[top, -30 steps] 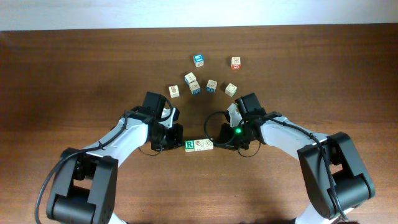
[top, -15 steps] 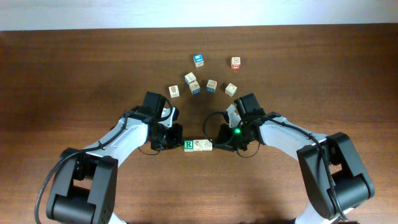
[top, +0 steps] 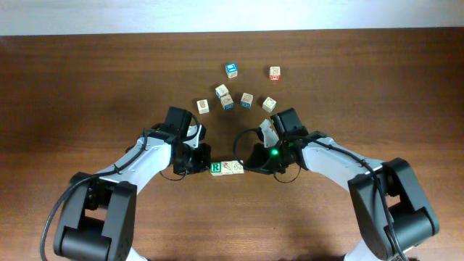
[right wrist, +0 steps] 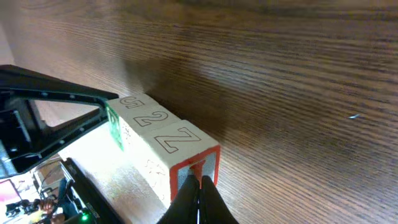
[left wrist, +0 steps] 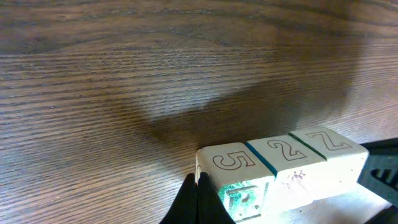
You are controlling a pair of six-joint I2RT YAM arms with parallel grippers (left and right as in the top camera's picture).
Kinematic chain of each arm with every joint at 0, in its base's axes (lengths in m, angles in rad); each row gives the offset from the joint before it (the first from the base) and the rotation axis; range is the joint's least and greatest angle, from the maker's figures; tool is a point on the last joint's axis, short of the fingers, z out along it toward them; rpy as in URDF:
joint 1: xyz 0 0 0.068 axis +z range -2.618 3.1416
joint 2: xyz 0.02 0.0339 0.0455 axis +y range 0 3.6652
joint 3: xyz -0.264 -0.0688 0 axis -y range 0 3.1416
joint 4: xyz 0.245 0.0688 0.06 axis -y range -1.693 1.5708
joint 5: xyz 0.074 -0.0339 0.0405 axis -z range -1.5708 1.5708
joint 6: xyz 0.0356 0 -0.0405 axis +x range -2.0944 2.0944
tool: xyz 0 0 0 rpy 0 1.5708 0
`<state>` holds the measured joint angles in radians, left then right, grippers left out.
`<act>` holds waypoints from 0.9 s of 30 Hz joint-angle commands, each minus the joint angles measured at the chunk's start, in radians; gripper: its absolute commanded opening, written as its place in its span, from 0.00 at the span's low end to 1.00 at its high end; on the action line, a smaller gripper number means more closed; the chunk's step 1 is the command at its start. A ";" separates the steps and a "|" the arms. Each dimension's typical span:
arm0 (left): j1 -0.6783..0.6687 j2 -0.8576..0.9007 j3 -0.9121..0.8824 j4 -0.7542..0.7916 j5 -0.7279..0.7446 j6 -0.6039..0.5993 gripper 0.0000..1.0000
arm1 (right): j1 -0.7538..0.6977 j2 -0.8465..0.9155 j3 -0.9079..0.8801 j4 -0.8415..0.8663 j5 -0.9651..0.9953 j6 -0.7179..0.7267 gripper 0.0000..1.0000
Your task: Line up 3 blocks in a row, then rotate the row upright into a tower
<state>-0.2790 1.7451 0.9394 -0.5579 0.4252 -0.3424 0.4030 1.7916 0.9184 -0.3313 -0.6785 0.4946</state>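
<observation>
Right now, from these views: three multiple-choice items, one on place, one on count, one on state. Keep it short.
1. Where does the block row lie?
A. at the far table edge
B. between the left pincer and right pincer
C. on top of other cubes

2. How many loose cubes lie beyond the row?
A. four
B. seven
C. ten

3. How do the pincers stand?
A. both wide open
B. left open, right shut
C. both shut

Key:
1 B: the overhead view shows a pincer at each end of the row.
2 B: seven separate cubes count out in the overhead view.
3 C: each wrist view shows the fingertips closed together at an end of the row.
</observation>
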 commanded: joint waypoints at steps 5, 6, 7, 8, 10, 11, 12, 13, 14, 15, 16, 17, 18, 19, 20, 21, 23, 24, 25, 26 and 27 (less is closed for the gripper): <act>-0.009 0.010 -0.008 0.008 0.057 -0.013 0.00 | 0.050 -0.054 0.019 0.012 -0.034 -0.003 0.04; -0.009 0.010 -0.008 0.008 0.057 -0.013 0.00 | 0.050 -0.054 0.019 0.011 -0.025 0.005 0.04; -0.009 0.010 -0.008 0.008 0.057 -0.013 0.00 | 0.050 -0.054 0.019 0.011 -0.025 0.005 0.04; -0.009 0.010 -0.008 0.008 0.057 -0.013 0.00 | 0.052 -0.054 0.023 0.010 -0.025 0.005 0.04; -0.009 0.010 -0.008 0.008 0.057 -0.013 0.00 | 0.077 -0.054 0.046 0.006 -0.017 0.005 0.05; -0.009 0.010 -0.008 0.008 0.057 -0.013 0.00 | 0.087 -0.054 0.056 0.000 -0.016 0.005 0.04; -0.009 0.010 -0.008 0.008 0.057 -0.013 0.00 | 0.099 -0.054 0.075 -0.021 0.005 0.005 0.04; -0.009 0.010 -0.008 0.008 0.057 -0.013 0.00 | 0.108 -0.054 0.089 -0.036 0.018 0.004 0.04; -0.009 0.010 -0.008 0.008 0.057 -0.013 0.00 | 0.116 -0.054 0.097 -0.040 0.018 0.004 0.05; -0.009 0.010 -0.008 0.008 0.057 -0.013 0.00 | 0.127 -0.054 0.100 -0.039 0.018 0.004 0.04; -0.009 0.010 -0.008 0.008 0.057 -0.013 0.00 | 0.135 -0.054 0.103 -0.040 0.022 0.005 0.05; -0.009 0.010 -0.008 0.008 0.057 -0.013 0.00 | 0.143 -0.054 0.105 -0.042 0.027 0.005 0.05; -0.009 0.010 -0.008 0.008 0.057 -0.013 0.00 | 0.147 -0.054 0.109 -0.054 0.039 0.005 0.04; -0.009 0.010 -0.008 0.008 0.057 -0.013 0.00 | 0.148 -0.054 0.111 -0.058 0.039 0.005 0.05; -0.009 0.010 -0.008 0.008 0.057 -0.013 0.00 | 0.148 -0.054 0.111 -0.058 0.038 0.005 0.05; -0.009 0.010 -0.008 0.008 0.057 -0.013 0.00 | 0.148 -0.054 0.116 -0.066 0.036 0.004 0.04; -0.009 0.010 -0.008 0.008 0.057 -0.013 0.00 | 0.150 -0.054 0.134 -0.083 0.036 0.003 0.04; -0.009 0.010 -0.008 0.008 0.057 -0.013 0.00 | 0.161 -0.054 0.141 -0.084 0.037 0.002 0.04; -0.009 0.010 -0.008 0.008 0.057 -0.013 0.00 | 0.177 -0.054 0.149 -0.084 0.041 0.001 0.04; -0.009 0.010 -0.008 0.008 0.057 -0.013 0.00 | 0.181 -0.054 0.151 -0.085 0.044 0.001 0.04; -0.009 0.010 -0.008 0.008 0.057 -0.013 0.00 | 0.181 -0.054 0.151 -0.089 0.046 0.001 0.04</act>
<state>-0.2668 1.7504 0.9253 -0.5678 0.3435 -0.3416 0.5274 1.7485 1.0473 -0.4301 -0.5724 0.4984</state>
